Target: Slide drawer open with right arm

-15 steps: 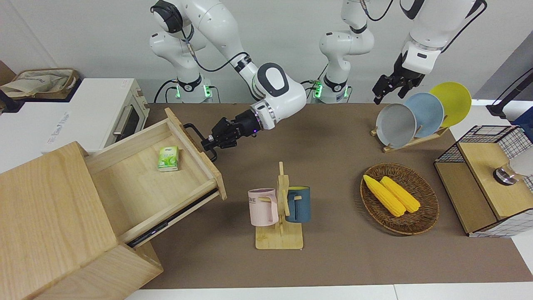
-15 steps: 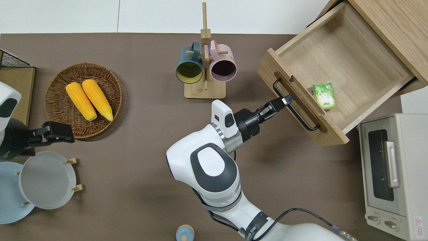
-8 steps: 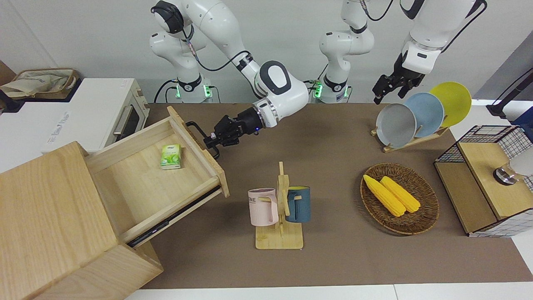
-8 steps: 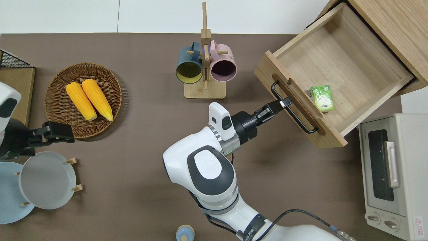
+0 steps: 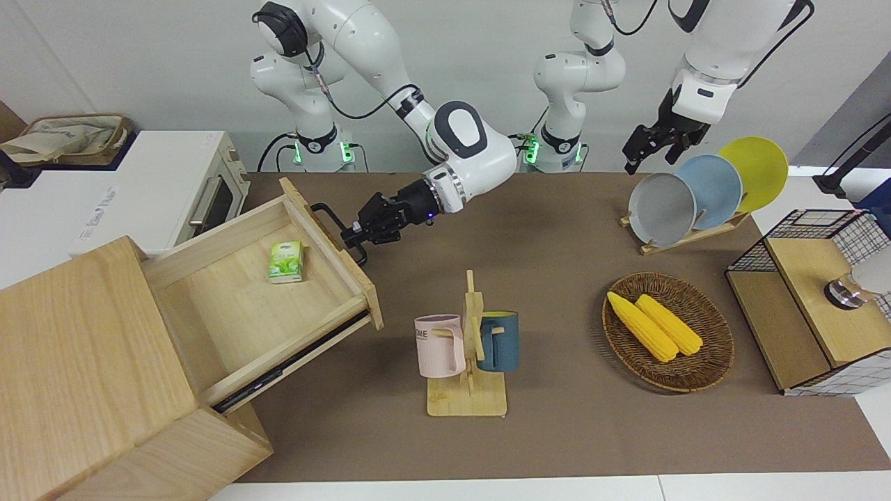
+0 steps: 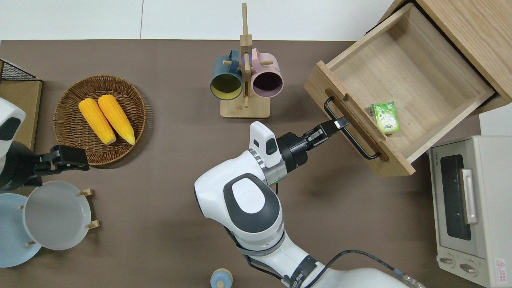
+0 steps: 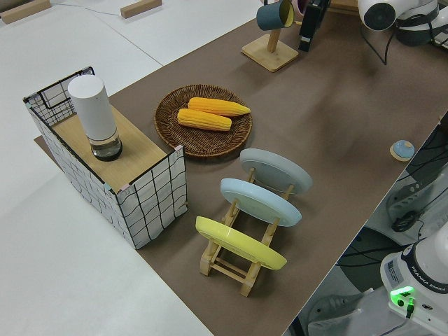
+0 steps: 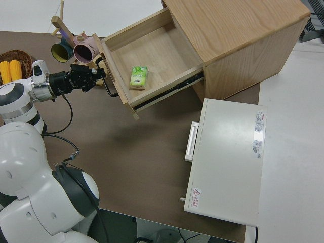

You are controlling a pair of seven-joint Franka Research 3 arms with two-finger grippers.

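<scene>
Gripping the black bar handle near its middle, my right gripper has its fingers closed on it. From the gripper, the drawer stretches away, pulled far out of the pale wooden cabinet; a green carton lies inside. My left arm is parked.

Place: robot lab set up as a mock kitchen
Evidence, top centre: two white arms on bases
Evidence, desk: toaster oven, plate rack, mug stand
</scene>
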